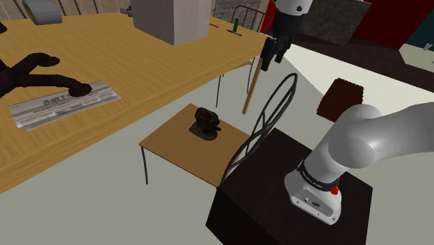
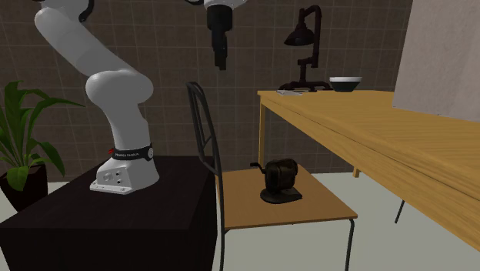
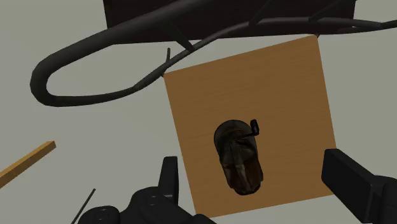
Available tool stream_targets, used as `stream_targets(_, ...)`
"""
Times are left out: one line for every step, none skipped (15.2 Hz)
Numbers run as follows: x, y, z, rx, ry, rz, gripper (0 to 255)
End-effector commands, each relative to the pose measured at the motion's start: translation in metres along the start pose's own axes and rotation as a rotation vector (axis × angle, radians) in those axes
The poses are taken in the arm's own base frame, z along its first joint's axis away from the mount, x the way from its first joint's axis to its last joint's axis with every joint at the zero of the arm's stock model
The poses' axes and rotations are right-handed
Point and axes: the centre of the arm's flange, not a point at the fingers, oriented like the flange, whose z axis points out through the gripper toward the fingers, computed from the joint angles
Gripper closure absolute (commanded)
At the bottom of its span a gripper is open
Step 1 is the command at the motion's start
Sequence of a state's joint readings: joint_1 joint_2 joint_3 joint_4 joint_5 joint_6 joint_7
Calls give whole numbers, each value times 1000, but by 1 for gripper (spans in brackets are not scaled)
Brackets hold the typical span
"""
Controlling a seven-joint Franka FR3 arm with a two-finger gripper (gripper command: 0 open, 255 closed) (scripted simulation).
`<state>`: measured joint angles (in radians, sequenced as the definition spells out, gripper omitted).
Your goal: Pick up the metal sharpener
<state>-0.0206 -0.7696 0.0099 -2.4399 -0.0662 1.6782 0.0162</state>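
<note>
The sharpener (image 1: 205, 124) is a dark, brownish crank-handled device lying on the wooden seat (image 1: 174, 149) of a small chair. In the second exterior view the sharpener (image 2: 281, 179) sits near the middle of the seat (image 2: 308, 212), its crank toward the chair's wire back (image 2: 204, 131). My black gripper (image 1: 271, 56) hangs high above the chair, well clear of it, pointing down (image 2: 221, 58). In the wrist view the gripper (image 3: 251, 162) is open, its fingers (image 3: 168, 175) wide apart, with the sharpener (image 3: 238, 156) far below between them on the seat (image 3: 286, 89).
A long wooden table (image 1: 139, 69) runs beside the chair, carrying a newspaper (image 1: 62, 103), a white box (image 1: 170, 17), a black lamp (image 2: 304, 46) and a bowl (image 2: 345, 81). The dark stand (image 1: 278, 202) is right behind the chair back. A plant (image 2: 27, 131) stands beside the stand.
</note>
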Motion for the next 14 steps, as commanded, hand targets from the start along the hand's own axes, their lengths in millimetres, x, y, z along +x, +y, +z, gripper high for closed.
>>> stream_targets(0,0,0,0,0,0,0)
stream_targets(4,-1,12,6,1,3,0)
stream_targets(9,-2,24,12,2,6,0)
stream_targets(13,-3,37,18,2,8,0)
stream_targets(18,-4,49,25,3,11,0)
stream_targets(22,-6,61,31,4,14,0)
stream_targets(27,-7,73,37,5,17,0)
stream_targets(31,-8,85,43,5,20,0)
stream_targets(36,-10,98,49,6,23,0)
stream_targets(40,-11,110,55,7,25,0)
stream_targets(45,-13,122,62,8,28,0)
stream_targets(50,-14,134,68,8,31,0)
stream_targets(54,-16,146,74,9,34,0)
stream_targets(59,-18,158,80,10,37,0)
